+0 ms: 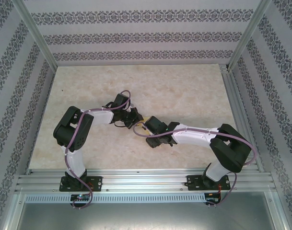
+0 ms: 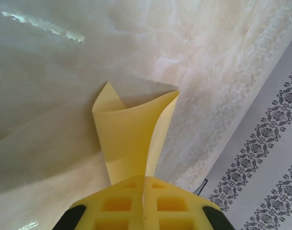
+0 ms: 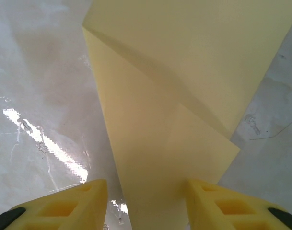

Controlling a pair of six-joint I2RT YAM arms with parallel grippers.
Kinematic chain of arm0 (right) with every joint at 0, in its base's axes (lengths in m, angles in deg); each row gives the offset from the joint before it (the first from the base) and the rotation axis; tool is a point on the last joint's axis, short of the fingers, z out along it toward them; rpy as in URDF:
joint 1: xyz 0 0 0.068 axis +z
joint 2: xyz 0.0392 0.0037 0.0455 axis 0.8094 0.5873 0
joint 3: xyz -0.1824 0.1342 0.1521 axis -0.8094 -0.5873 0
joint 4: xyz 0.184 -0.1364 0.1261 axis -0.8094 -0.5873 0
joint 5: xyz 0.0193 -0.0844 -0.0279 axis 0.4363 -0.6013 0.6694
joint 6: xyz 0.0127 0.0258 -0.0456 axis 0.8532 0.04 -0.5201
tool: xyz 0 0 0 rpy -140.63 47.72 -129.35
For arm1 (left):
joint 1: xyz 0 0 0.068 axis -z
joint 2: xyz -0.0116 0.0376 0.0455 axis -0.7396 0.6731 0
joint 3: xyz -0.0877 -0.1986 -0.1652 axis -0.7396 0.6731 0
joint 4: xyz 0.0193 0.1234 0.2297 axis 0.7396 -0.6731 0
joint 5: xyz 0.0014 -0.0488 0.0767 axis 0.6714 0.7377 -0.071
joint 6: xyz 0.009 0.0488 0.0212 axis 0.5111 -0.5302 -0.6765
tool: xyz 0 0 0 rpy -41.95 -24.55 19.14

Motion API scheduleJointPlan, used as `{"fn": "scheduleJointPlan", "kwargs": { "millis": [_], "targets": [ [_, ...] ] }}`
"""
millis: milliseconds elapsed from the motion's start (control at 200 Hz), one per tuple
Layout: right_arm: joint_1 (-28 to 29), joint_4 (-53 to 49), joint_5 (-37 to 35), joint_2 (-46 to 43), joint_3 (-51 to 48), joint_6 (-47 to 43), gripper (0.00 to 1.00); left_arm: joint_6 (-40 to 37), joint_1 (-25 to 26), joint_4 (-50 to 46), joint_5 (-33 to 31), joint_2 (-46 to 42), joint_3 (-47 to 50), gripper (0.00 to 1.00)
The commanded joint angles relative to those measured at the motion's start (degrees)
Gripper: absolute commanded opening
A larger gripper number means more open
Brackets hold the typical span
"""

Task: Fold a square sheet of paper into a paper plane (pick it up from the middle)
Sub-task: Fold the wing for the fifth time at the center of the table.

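1. Two arms meet just toward 6 o'clock from the middle of the table (image 1: 184,86) in the top view. The left gripper (image 1: 134,120) reaches in from 9 o'clock and the right gripper (image 1: 142,128) from 3 o'clock. Between them shows a yellow sliver of the sheet of paper (image 1: 146,119); the grippers hide the rest, so its heading is hard to tell. Bare table lies all around, widest toward 12 o'clock, and patterned walls (image 1: 136,28) close three sides.

2. Left wrist view: the left gripper (image 2: 145,181) has its fingers (image 2: 117,203) pressed together, pinching the sheet of paper (image 2: 129,139) at its lower end. The paper's long axis runs from 6 to 12 o'clock, flaring upward. One pointed corner sits at 11 o'clock, another at 1 o'clock, and the paper curls so that its inner face is half hidden. Table (image 2: 50,57) lies behind it, and wall (image 2: 275,158) at 4 o'clock.

3. Right wrist view: the right gripper (image 3: 146,191) stands parted, its fingers (image 3: 78,203) at either side of the sheet of paper (image 3: 155,143) and not clamping it. A gap shows at the 7 o'clock finger. The paper widens from 6 toward 12 o'clock with a slanting crease, and the frame cuts off its top.
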Motion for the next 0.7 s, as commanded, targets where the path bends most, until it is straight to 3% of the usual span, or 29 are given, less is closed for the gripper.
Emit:
{"fn": "scheduleJointPlan", "kwargs": {
  "millis": [0, 370, 654, 694],
  "targets": [
    [0.8, -0.4, -2.2, 0.2, 1.4, 0.0, 0.44, 0.3, 0.2, -1.0, 0.8, 0.7, -1.6, 0.00],
    [-0.6, -0.3, 2.1, -0.2, 1.5, 1.7, 0.15, -0.8, 0.2, -2.2, 0.6, 0.8, -2.1, 0.00],
    [-2.0, 1.0, 5.7, -0.2, 1.2, 2.8, 0.01, -3.1, 0.1, -5.3, 0.1, 0.4, -3.9, 0.00],
    [-2.4, 2.1, 7.4, -0.5, 0.7, 3.4, 0.01, -3.8, 0.1, -5.9, 0.1, 0.1, -4.3, 0.04]
  ]
}}
